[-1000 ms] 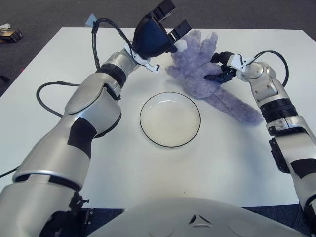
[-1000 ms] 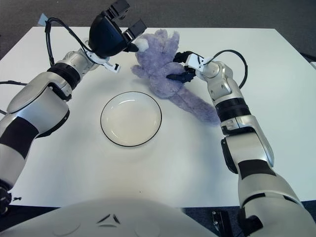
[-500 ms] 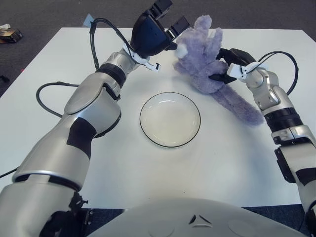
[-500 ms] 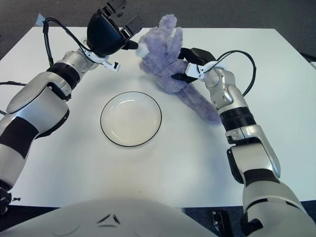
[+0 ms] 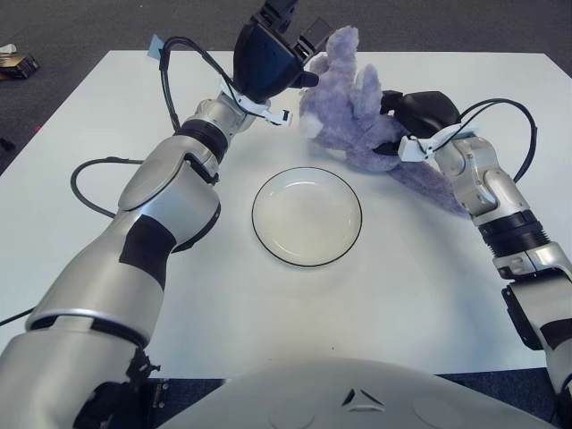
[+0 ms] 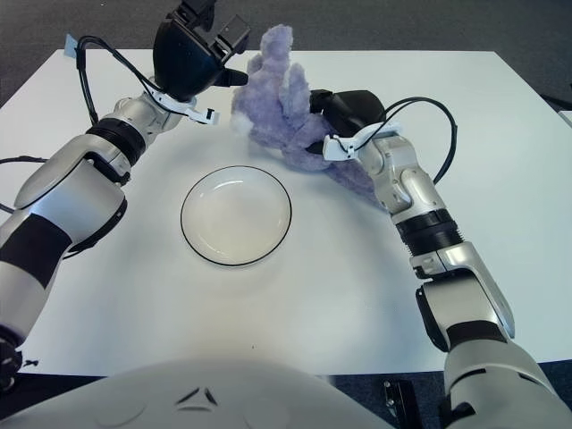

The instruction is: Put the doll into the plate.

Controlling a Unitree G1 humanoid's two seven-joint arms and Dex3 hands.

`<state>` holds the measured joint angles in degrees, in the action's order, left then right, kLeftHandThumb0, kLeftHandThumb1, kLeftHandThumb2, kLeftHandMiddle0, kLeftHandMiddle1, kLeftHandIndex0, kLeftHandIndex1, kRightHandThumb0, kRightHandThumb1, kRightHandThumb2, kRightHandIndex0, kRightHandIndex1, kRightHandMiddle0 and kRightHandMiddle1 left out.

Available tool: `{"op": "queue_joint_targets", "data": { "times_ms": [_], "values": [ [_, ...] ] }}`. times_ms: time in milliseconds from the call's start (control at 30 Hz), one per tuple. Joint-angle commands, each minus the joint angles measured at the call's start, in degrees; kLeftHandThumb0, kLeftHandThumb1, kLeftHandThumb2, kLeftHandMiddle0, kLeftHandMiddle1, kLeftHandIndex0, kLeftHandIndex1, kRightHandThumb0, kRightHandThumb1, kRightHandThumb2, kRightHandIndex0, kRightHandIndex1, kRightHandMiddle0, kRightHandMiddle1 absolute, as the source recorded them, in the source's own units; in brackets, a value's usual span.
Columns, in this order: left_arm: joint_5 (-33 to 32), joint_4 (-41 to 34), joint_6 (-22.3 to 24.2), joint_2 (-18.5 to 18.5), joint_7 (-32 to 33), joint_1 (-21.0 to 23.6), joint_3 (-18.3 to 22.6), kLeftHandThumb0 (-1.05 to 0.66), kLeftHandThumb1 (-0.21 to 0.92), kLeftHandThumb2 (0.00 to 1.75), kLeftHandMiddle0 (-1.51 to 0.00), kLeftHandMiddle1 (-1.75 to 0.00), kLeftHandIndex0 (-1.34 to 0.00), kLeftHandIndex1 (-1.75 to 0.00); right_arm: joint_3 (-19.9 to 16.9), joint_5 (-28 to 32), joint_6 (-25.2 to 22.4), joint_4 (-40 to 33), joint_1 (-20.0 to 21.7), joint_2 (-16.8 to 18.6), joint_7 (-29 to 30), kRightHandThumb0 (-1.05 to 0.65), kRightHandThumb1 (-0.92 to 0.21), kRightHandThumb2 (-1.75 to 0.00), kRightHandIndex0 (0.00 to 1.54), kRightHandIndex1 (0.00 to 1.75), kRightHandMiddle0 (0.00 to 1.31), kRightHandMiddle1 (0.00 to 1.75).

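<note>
Hands of a humanoid robot work over a white table (image 5: 429,295), seen from its head camera looking down. At the centre sits a round white plate (image 5: 268,234) with a thin dark rim, and nothing lies in it. Beyond the plate, on its far right side, a fluffy lilac plush doll (image 5: 344,98) is raised partly upright, its long tail end trailing down to the right toward the table. The right hand (image 5: 413,116) is clasped on the doll's lower body from the right. The left hand (image 5: 268,55) is against the doll's far left side, fingers (image 5: 315,34) nearly closed at its head; whether they actually grip the plush cannot be told.

Judging from this, the step in hand is lifting the doll clear of the table, with carrying and placing not yet done. The next move calls for bringing the doll toward the robot until it hangs over the plate, lowering it so the body settles inside the rim, then letting go. The trailing tail will probably need gathering in, or it may drape outside the plate.
</note>
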<state>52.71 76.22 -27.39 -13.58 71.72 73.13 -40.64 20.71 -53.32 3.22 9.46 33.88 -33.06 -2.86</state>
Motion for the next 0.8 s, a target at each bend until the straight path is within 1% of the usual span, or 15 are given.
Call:
{"op": "queue_joint_targets", "data": {
  "times_ms": [0,67,267,300,333,400,467,633,667,700,733,767],
  "values": [
    [-7.27,-0.97,-6.90,-0.37,-10.28,-2.01,5.79,-0.14,0.91,0.01,-0.70,-1.75,-0.58,-1.75,2.96,-9.16,-0.06,-2.17,-2.09,-2.83,6.36,0.11,-0.58,-0.80,0.79,1.75,0.55,1.75],
    [-8.79,-1.40,-8.00,-0.56,-12.79,-2.35,7.03,-0.19,0.92,0.01,-0.69,-1.75,-0.57,-1.75,3.40,-11.18,-0.01,-2.27,-2.32,-3.04,7.88,0.10,-0.61,-0.75,0.77,1.75,0.53,1.75],
    [-10.32,-2.56,-8.78,-0.78,-16.26,-2.95,8.89,-0.22,0.92,0.02,-0.68,-1.75,-0.55,-1.75,3.51,-12.93,-0.02,-2.25,-2.62,-2.90,9.03,0.09,-0.63,-0.72,0.75,1.75,0.51,1.75],
    [-14.25,-3.13,-9.92,-0.14,-21.19,-3.62,11.80,-0.22,0.92,0.02,-0.68,-1.75,-0.55,-1.75,4.75,-16.22,-0.13,-2.89,-2.64,-3.90,10.44,0.09,-0.63,-0.71,0.75,1.75,0.52,1.75],
    [-17.16,-3.58,-10.74,0.34,-24.92,-4.14,14.01,-0.25,0.92,0.05,-0.68,-1.75,-0.55,-1.75,5.64,-18.69,-0.20,-3.35,-2.66,-4.62,11.50,0.06,-0.66,-0.66,0.73,1.75,0.52,1.75],
    [-20.14,-4.30,-11.46,0.79,-29.04,-4.75,16.37,-0.27,0.92,0.09,-0.68,-1.75,-0.55,-1.75,6.40,-21.25,-0.26,-3.74,-2.70,-5.21,12.59,0.04,-0.69,-0.60,0.70,1.75,0.52,1.75],
    [-20.61,-4.90,-11.38,0.74,-30.25,-5.01,16.92,-0.29,0.92,0.11,-0.68,-1.75,-0.54,-1.75,6.30,-21.66,-0.26,-3.69,-2.78,-5.08,12.76,0.03,-0.71,-0.57,0.69,1.75,0.51,1.75],
    [-21.11,-6.21,-11.03,0.69,-32.45,-5.59,18.19,-0.30,0.92,0.12,-0.68,-1.75,-0.54,-1.75,6.11,-22.26,-0.22,-3.65,-2.92,-4.89,13.01,0.02,-0.73,-0.54,0.68,1.75,0.51,1.75],
    [-27.15,-6.69,-11.04,1.94,-40.54,-6.04,22.00,-0.30,0.92,0.12,-0.68,-1.75,-0.54,-1.75,6.91,-24.95,-1.02,-3.16,-2.99,-5.34,15.76,0.02,-0.73,-0.54,0.68,1.75,0.51,1.75],
    [-32.63,-7.34,-10.27,3.05,-48.15,-6.39,25.43,-0.31,0.92,0.13,-0.68,-1.75,-0.53,-1.75,7.52,-27.13,-1.71,-2.69,-3.08,-5.67,18.15,-0.12,-0.71,-0.60,0.65,1.75,0.50,1.69],
    [-36.49,-7.89,-9.65,3.79,-53.57,-6.65,27.80,-0.32,0.92,0.14,-0.67,-1.75,-0.51,-1.75,7.91,-28.64,-2.18,-2.36,-3.16,-5.87,19.81,-0.21,-0.70,-0.65,0.63,1.75,0.49,1.65],
    [-39.06,-8.43,-8.82,4.25,-57.34,-6.83,29.35,-0.32,0.92,0.15,-0.67,-1.75,-0.50,-1.75,8.09,-29.48,-2.46,-2.13,-3.23,-5.95,20.82,-0.25,-0.69,-0.66,0.63,1.75,0.49,1.64]
  ]
}}
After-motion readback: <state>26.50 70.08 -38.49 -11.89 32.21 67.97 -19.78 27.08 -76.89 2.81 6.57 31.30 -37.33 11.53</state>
